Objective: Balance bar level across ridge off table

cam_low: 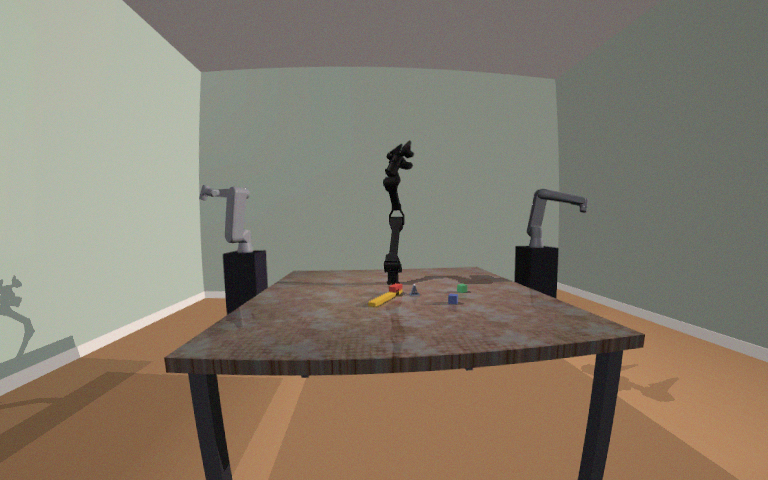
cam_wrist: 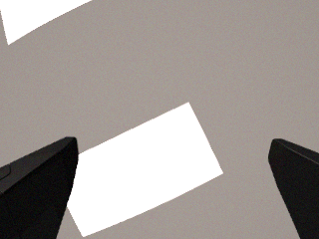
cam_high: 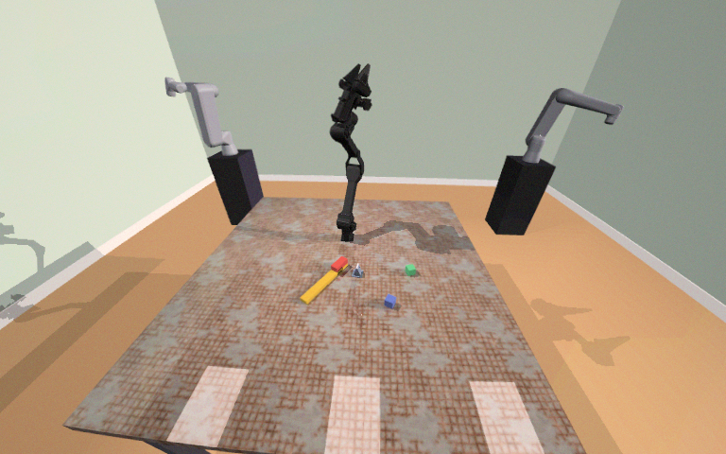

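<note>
From where I stand, looking across the table (cam_high: 332, 342) (cam_low: 407, 333) to the black arm (cam_high: 350, 187) (cam_low: 395, 234) at its far side, I see that arm reaching up tall, its gripper (cam_high: 363, 65) (cam_low: 404, 143) (cam_wrist: 177, 149) high above the tabletop. The two fingers stand wide apart with nothing between them, and from the wrist the view takes in a plain grey surface with bright white patches. The yellow bar (cam_high: 320, 286) (cam_low: 382, 299) lies left of the middle of the table, slanting from near left to far right, well below the gripper. A red block (cam_high: 339, 264) (cam_low: 395, 288) sits on its far right end. Just to the right of that end stands the small grey ridge (cam_high: 357, 271) (cam_low: 414, 289), and the bar is not laid across it. Farther right is a green cube (cam_high: 410, 270) (cam_low: 462, 288), with a blue cube (cam_high: 389, 301) (cam_low: 452, 298) nearer me, between the ridge and the green one in the left-to-right order. Two pale grey arms stand on black pedestals beyond, one at each side.
</note>
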Controlling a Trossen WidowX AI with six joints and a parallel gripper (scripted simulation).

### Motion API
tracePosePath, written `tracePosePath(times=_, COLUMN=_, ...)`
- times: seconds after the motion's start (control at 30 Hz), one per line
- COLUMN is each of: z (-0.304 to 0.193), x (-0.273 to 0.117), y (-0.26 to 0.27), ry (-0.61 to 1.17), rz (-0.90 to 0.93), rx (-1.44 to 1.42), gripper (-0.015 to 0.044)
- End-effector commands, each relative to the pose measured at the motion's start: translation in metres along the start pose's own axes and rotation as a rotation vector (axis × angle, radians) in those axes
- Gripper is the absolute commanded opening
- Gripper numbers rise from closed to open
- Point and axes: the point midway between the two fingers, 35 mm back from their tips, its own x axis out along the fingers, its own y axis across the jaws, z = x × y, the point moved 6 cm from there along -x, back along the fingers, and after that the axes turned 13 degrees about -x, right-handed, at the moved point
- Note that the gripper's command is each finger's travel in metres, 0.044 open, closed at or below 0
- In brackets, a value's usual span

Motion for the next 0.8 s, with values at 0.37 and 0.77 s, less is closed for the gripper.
tracePosePath(times=0.37, z=-0.044, x=-0.029, y=0.08, ry=0.263, rz=0.242, rx=0.293, gripper=0.0315)
tracePosePath(times=0.77, z=-0.067, x=-0.073, y=0.15, ry=0.524, rz=0.43, rx=0.541, gripper=0.0315)
